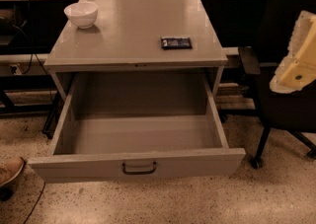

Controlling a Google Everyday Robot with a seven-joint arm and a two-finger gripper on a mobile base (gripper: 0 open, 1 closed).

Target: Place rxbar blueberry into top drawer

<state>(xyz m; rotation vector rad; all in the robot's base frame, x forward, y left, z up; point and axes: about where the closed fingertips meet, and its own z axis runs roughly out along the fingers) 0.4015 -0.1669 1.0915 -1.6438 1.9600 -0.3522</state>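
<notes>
The rxbar blueberry (176, 43), a small flat dark blue bar, lies on the grey cabinet top (138, 25) near its right front corner. The top drawer (138, 134) is pulled fully open below it, with a dark curved handle (138, 168) on its front panel; nothing shows inside it. My gripper (295, 65), a pale yellow and white part, hangs at the right edge of the view. It is well to the right of the bar and well above the cabinet top.
A white bowl (81, 14) stands at the back left of the cabinet top. A black office chair (276, 85) stands right of the cabinet, behind my gripper. A shoe (9, 171) is on the floor at the lower left. Cables hang at the left.
</notes>
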